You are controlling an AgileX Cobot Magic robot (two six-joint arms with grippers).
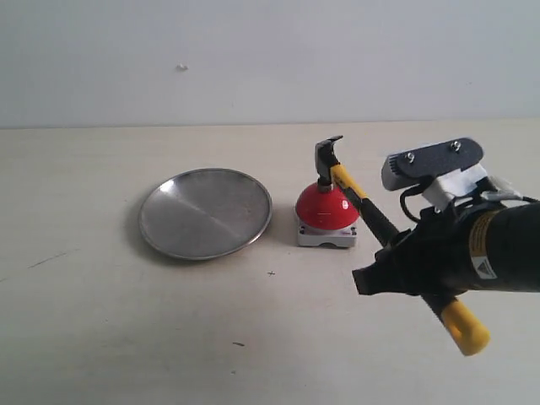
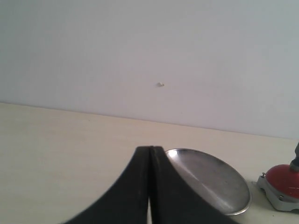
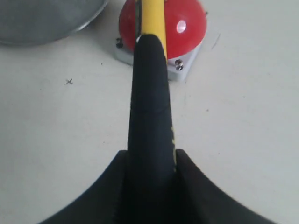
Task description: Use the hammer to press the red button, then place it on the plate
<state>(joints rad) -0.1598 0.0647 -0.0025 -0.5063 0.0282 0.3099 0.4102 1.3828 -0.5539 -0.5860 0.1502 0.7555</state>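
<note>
Right tool (image 1: pixel 407 257) sits nearest the camera, pinching the hammer (image 1: pixel 371 215) on the black grip, low on the handle. Yellow butt end pokes out behind the jaws, toward the camera.

Left to right:
- Left tool (image 2: pixel 149 154): fingers pressed together, nothing in them. Not in the exterior view. Its wrist camera looks across the surface (image 1: pixel 126 337) at the plate.
- Plate (image 1: pixel 205 213): flat on the surface, nothing on it, just beside the button on the left, not touching it.
- Red button (image 1: pixel 325 207): dome up on its grey base. Hammer head stands upright with its face on top of the dome. Looks like contact; can't tell whether the dome is pushed in.
- Hammer long axis: diagonal, from the head over the button toward the camera and right to the right tool.

Judgement: this is the press step, done or nearly done. For the place step the plate lies left of the hammer head, past the button from the right tool. The right arm has the hammer, so it has to lift the head clear of the dome and reach left. Handle is longer than the plate is wide, so centre it, as it overhangs the rim.
</note>
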